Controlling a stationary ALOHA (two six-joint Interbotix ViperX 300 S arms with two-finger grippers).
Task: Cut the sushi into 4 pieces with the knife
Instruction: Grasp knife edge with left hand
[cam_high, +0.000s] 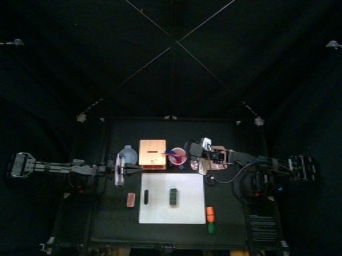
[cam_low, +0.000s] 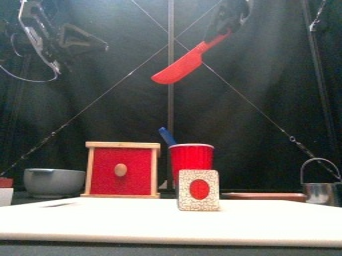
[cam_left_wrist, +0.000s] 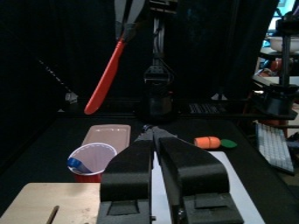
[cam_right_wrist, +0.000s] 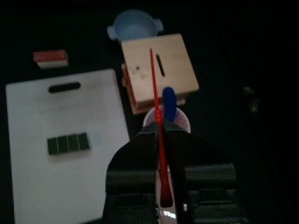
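Now: my right gripper (cam_right_wrist: 160, 133) clamped on red knife (cam_low: 181, 65), blade high above cup (cam_low: 191, 158). My left gripper (cam_left_wrist: 160, 144): fingers pressed together, holding nothing. Sushi (cam_high: 175, 195) lies on board (cam_high: 193, 207), blocks joined, well apart from knife.

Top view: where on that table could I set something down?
The white cutting board is bare on both sides of the dark green sushi roll. The black table strip before the board is free too. It is crowded behind: pale wooden box and red cup stand close together.
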